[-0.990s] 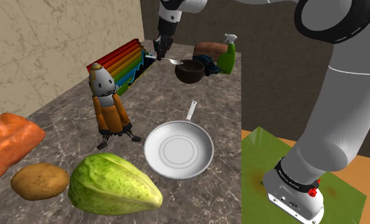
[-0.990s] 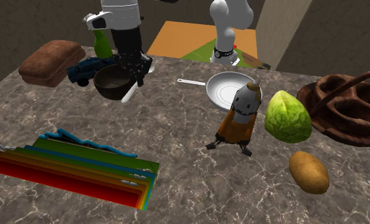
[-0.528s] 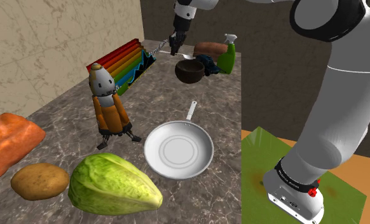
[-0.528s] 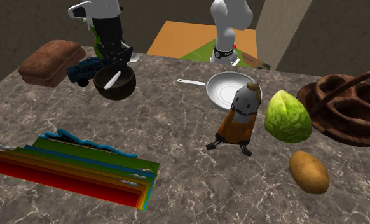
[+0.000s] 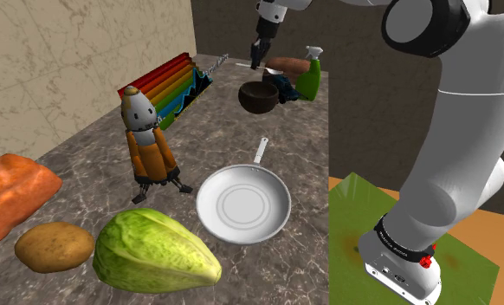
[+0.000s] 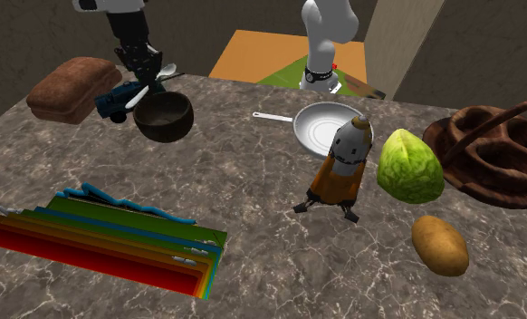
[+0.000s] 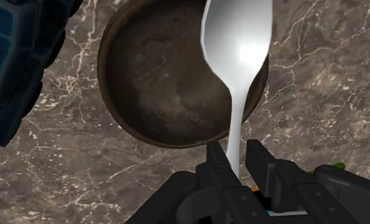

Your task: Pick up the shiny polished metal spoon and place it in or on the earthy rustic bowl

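Clamping the spoon by its handle in the pincer, holding its head beyond the fingertips over the brown bowl on the counter.

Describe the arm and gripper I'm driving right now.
White rounded arm links with dark joints; a black collar with a small red piece on one side rings the base. The gripper is all black, with two blocky fingers.
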